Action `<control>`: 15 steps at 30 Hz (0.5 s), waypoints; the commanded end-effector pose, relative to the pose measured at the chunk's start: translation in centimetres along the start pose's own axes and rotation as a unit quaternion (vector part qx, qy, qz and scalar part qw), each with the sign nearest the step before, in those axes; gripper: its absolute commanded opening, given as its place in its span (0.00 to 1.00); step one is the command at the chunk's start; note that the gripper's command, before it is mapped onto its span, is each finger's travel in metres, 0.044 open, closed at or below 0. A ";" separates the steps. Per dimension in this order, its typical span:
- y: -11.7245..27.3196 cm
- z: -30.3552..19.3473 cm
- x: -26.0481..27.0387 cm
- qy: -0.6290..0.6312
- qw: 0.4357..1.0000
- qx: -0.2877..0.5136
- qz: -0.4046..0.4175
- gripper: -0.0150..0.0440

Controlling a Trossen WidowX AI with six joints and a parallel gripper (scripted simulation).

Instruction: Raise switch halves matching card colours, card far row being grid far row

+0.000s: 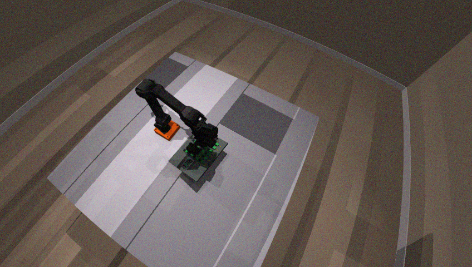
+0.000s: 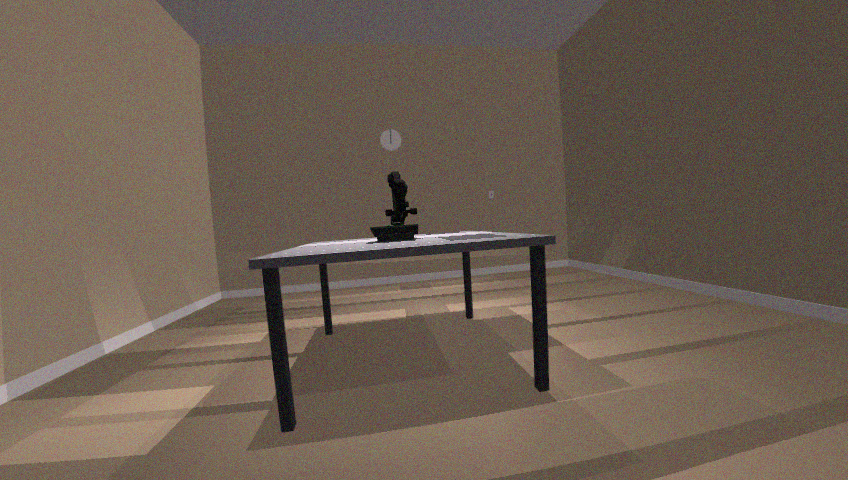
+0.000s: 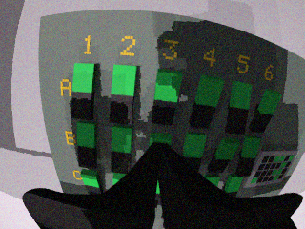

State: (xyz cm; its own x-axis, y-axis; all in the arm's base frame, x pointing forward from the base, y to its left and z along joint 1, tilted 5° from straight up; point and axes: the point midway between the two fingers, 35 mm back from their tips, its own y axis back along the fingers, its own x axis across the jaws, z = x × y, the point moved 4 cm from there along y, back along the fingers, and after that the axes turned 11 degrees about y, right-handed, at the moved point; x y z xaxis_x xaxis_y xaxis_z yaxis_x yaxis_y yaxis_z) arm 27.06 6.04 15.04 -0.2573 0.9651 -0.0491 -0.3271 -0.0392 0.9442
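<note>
A grey panel [image 1: 197,174] [image 2: 395,233] [image 3: 52,57] bears a switch grid with columns 1 to 6; rows A, B and part of C show in the wrist view. Each switch has a green far half and a dark near half, as on switch A1 [image 3: 84,80] and switch A2 [image 3: 124,81]. The small card [image 3: 273,168] [image 1: 188,162] lies right of column 6; it shows mostly dark squares with some green ones, too small to read surely. My gripper [image 3: 158,149] is shut and empty, with its tips over switch B3 [image 3: 161,138]. Whether they touch it is unclear. The fingers hide much of row C and everything nearer.
The panel stands on a grey and white table [image 1: 165,211] [image 2: 404,251]. The arm's orange base [image 1: 167,130] is bolted behind the panel's near side. A hard shadow covers the panel's columns 3 to 6 in the wrist view and darkens their colours.
</note>
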 end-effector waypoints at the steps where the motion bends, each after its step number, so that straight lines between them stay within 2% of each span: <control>1: -0.1 0.0 0.0 -0.001 1.000 0.001 -0.002 0.25; 15: -0.3 0.0 0.0 -0.001 1.000 0.001 -0.002 0.25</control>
State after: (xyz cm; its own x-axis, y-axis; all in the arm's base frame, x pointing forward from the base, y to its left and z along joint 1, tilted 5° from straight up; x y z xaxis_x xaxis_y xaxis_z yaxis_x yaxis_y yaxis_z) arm 27.12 6.04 14.90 -0.2569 0.9652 -0.0491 -0.3281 -0.0393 0.9438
